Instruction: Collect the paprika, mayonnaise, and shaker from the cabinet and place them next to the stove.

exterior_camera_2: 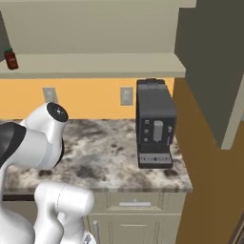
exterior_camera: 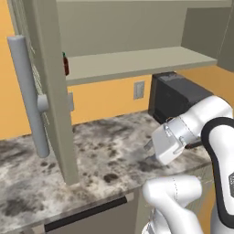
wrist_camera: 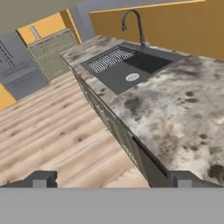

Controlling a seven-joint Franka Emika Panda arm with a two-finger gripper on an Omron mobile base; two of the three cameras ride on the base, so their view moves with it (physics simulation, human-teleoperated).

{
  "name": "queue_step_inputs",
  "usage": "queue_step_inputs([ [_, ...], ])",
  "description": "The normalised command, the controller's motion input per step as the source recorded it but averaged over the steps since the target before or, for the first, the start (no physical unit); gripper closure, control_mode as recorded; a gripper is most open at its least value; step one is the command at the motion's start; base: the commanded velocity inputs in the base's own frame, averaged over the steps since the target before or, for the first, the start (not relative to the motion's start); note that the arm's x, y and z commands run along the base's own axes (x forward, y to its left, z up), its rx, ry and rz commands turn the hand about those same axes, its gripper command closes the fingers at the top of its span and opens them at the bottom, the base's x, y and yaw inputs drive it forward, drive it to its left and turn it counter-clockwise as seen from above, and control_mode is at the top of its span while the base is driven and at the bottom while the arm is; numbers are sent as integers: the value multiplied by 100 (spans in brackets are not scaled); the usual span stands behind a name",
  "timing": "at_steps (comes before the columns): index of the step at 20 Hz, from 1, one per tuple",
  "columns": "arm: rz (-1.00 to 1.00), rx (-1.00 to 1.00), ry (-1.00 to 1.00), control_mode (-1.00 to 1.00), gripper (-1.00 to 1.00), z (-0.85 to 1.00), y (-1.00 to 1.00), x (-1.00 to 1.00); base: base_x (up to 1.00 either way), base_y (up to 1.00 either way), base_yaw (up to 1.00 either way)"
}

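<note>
One task item is visible: the paprika [exterior_camera_2: 10, 59] stands upright at the left end of the cabinet [exterior_camera: 137, 61] shelf. The pincer [wrist_camera: 114, 179] is released, holding nothing, facing along the table [wrist_camera: 175, 109] toward a sink [wrist_camera: 131, 65].

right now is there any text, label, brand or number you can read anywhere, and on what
None can be read.
paprika: its label is a blur, no letters show.
coffee machine: pale buttons on the front, no legible marks.
wall outlets: plain plates, no writing.
cabinet, its door handle, counter and sink: no text on them.
</note>
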Motion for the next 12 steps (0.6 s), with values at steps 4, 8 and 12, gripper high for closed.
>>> queue_step_inputs([
  [4,0,0,0,100,-100,0,0,0,64,-2,35],
  [8,3,1,-4,-100,-100,3,1,10,40,0,19],
  [12,1,4,-20,-100,-100,32,19,33,0,0,0],
])
